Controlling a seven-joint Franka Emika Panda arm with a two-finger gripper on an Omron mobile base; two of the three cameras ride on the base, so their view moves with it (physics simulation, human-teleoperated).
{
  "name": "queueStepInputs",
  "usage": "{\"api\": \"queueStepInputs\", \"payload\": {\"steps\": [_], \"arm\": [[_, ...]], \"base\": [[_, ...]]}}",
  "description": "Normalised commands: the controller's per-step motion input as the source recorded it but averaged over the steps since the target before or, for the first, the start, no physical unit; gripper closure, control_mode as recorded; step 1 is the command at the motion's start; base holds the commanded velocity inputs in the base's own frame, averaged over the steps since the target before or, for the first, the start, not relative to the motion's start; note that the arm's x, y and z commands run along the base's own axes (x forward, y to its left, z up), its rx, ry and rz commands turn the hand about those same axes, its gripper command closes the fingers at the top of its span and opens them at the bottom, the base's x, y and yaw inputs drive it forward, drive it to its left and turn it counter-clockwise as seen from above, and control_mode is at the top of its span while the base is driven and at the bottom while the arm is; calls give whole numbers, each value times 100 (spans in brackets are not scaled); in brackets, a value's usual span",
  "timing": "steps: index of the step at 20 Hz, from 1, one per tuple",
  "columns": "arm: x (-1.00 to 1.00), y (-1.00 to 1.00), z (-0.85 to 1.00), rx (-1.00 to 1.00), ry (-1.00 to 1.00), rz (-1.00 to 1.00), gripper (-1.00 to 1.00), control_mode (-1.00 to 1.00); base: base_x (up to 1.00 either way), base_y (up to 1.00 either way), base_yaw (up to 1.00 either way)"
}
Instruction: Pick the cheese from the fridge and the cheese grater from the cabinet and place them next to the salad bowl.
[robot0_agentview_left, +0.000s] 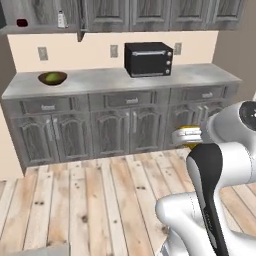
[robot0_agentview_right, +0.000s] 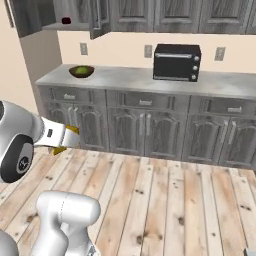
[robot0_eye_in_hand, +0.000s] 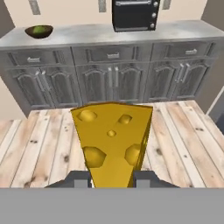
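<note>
The gripper (robot0_eye_in_hand: 113, 181) is clenched on the yellow-orange holed cheese wedge (robot0_eye_in_hand: 113, 142), carried above the plank floor, well apart from the brown wooden salad bowl (robot0_agentview_left: 52, 78) on the grey surface (robot0_agentview_left: 150, 80). The cheese looks light and firm, possibly slick; the grip on its narrow end appears sound.

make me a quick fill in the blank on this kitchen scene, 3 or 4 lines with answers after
1. The end effector is shut on the ____.
2. The salad bowl sits at the ____ end of the counter in both base views.
3. The open cabinet shelf holds the cheese grater and a dark red ____.
4. The black oven stands on the ____.

Missing words: cheese; left; cup; counter
</note>
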Motion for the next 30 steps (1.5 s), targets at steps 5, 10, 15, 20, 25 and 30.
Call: {"api": "queueStepInputs", "payload": {"steps": [5,10,15,20,25,30], "arm": [[0,0,0,0,0,0,100,100],[0,0,0,0,0,0,100,100],[0,0,0,0,0,0,100,100],[0,0,0,0,0,0,100,100],[0,0,0,0,0,0,100,100],[0,0,0,0,0,0,100,100]], "base": [[100,-2,0],[100,0,0],[53,17,-4],[0,83,-9],[6,95,-6],[23,69,-5]]}}
